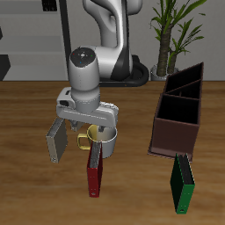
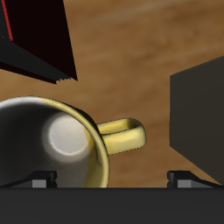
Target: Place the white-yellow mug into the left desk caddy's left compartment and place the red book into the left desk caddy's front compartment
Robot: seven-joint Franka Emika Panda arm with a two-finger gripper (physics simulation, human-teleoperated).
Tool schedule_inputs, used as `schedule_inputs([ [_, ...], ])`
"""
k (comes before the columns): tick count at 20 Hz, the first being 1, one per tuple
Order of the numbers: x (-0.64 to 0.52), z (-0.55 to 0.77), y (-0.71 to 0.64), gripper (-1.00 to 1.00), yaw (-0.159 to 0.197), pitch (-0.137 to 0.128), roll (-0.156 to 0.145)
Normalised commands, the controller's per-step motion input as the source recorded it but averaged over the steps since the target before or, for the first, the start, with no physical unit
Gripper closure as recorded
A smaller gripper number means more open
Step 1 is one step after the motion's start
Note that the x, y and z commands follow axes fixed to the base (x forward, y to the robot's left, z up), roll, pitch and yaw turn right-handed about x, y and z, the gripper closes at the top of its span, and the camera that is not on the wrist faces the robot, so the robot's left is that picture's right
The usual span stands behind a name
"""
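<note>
Your gripper (image 1: 98, 132) hangs right over the mug (image 1: 98, 139), red book (image 1: 94, 173) just in front; jaw spread unclear, probably wide.

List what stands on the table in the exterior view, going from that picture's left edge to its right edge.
grey book → white-yellow mug under the gripper, with the red book just in front of it → left desk caddy → green book, partly overlapping the caddy's span.
</note>
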Motion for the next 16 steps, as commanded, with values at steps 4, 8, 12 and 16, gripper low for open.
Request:
schedule_inputs([
  [4, 0.01, -0.26, 0.07, 1.0, -0.036, 0.047, 0.033],
  [8, 0.0, -0.07, 0.12, 1.0, -0.02, 0.019, 0.041],
  [12, 0.07, 0.04, 0.0, 1.0, -0.021, -0.004, -0.005],
  [16, -0.04, 0.22, 0.06, 1.0, -0.018, -0.018, 0.0],
])
